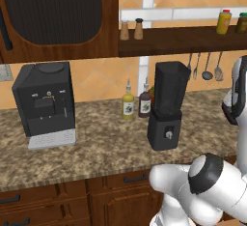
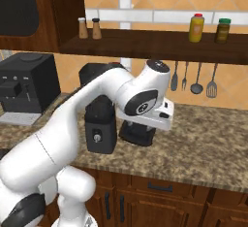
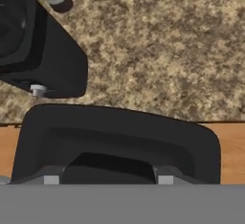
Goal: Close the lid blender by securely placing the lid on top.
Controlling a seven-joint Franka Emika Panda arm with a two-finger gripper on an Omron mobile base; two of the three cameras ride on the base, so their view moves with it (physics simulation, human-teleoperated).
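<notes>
Granite counter (image 1: 96, 143), open blender (image 1: 166, 106), lid (image 3: 119, 141) close under tool (image 3: 109, 177)

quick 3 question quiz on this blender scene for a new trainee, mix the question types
1. True or false: the lid already sits on the blender.
2. What stands on the counter between the blender and the coffee machine, close by the blender? A) two bottles B) a kettle C) a bowl
3. Fill in: the gripper is low over the counter, right at the ___.

Key: 1 false, the jar's top is open in the left base view. 2 A. 3 lid.
</notes>
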